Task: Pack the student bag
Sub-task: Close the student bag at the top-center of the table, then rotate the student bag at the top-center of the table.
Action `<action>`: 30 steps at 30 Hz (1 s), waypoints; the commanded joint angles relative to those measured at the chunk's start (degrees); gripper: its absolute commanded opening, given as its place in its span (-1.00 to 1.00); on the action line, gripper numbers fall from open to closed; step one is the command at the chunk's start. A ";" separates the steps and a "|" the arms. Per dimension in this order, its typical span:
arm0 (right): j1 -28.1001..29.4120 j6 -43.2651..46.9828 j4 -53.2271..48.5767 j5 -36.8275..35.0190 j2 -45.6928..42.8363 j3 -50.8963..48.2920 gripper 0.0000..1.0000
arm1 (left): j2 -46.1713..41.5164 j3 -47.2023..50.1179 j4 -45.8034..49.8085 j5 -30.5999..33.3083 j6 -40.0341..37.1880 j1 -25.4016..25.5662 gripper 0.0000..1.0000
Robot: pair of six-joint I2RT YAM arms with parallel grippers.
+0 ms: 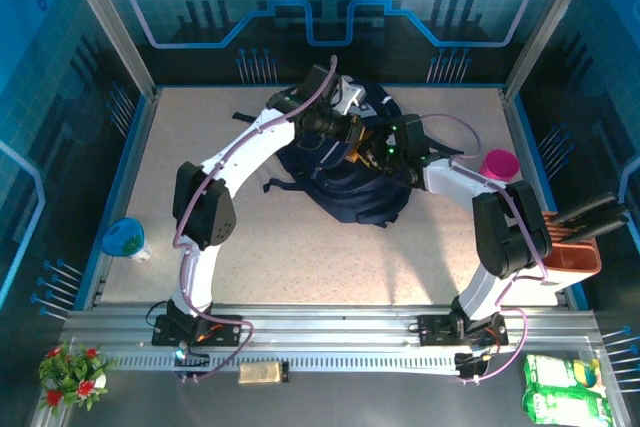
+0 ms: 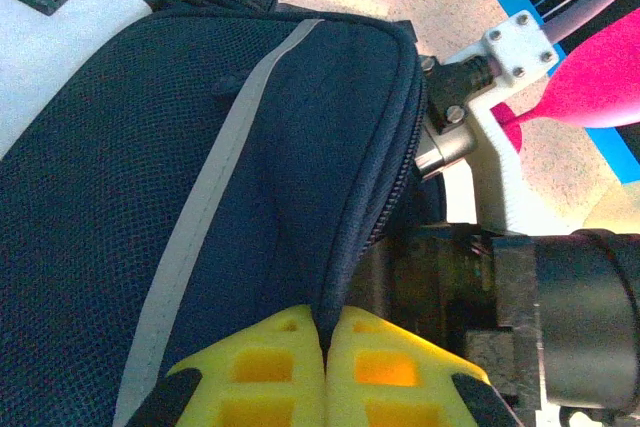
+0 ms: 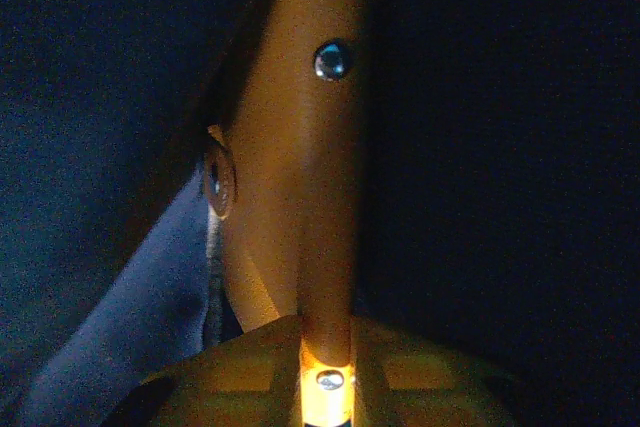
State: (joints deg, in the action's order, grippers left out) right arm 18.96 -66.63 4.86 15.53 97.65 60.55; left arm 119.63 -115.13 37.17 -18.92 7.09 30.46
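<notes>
Dark navy fabric with a thin pale stripe makes up the student bag (image 1: 345, 182), which is slumped toward the far edge of the table (image 1: 300, 267), about midway between its left and right edges. In the left wrist view, the left gripper (image 2: 326, 347) is seen with its yellow fingers pressed together on a fold of the bag's rim, just beside the zip (image 2: 385, 209), so that the mouth is held up. In the right wrist view, taken in the dark inside the bag, the right gripper (image 3: 327, 372) is seen pinching the lower end of a tan strip (image 3: 300, 147) set with small metal studs. What the strip belongs to cannot be told. The two wrists are crowded together at the opening.

Several failures can be foreseen. The fold held by the left gripper is thin and could slip free if pulled hard, so that the mouth drops onto the right arm. The strip could be snagged on the zip teeth when moved. The soft bag could be dragged across the table, and the grippers could be knocked together in so little room.
</notes>
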 commanded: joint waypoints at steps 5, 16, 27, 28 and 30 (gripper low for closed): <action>-2.20 1.42 0.91 -4.50 -13.61 -9.75 -0.33 | -5.46 2.73 -3.70 -2.30 4.10 -1.27 -0.67; -3.70 9.08 -16.76 -20.28 -31.42 -16.75 0.31 | -13.76 21.53 -11.06 -0.78 16.72 -8.69 0.20; -2.24 12.26 -16.10 -17.55 -27.04 -13.04 0.56 | -12.44 33.00 -17.00 -5.77 25.59 -15.25 0.15; -2.17 12.31 -15.58 -16.77 -26.56 -12.94 0.56 | -11.46 32.42 -16.79 -6.32 25.74 -15.34 0.12; -2.06 12.29 -14.56 -15.22 -25.42 -12.91 0.55 | -9.61 30.92 -16.13 -6.73 25.95 -15.43 0.07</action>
State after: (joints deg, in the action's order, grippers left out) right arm 16.23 -55.61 -10.92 -1.63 71.13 45.91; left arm 107.44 -82.21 22.31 -22.48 31.16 15.16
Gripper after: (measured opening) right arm 0.777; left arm 0.545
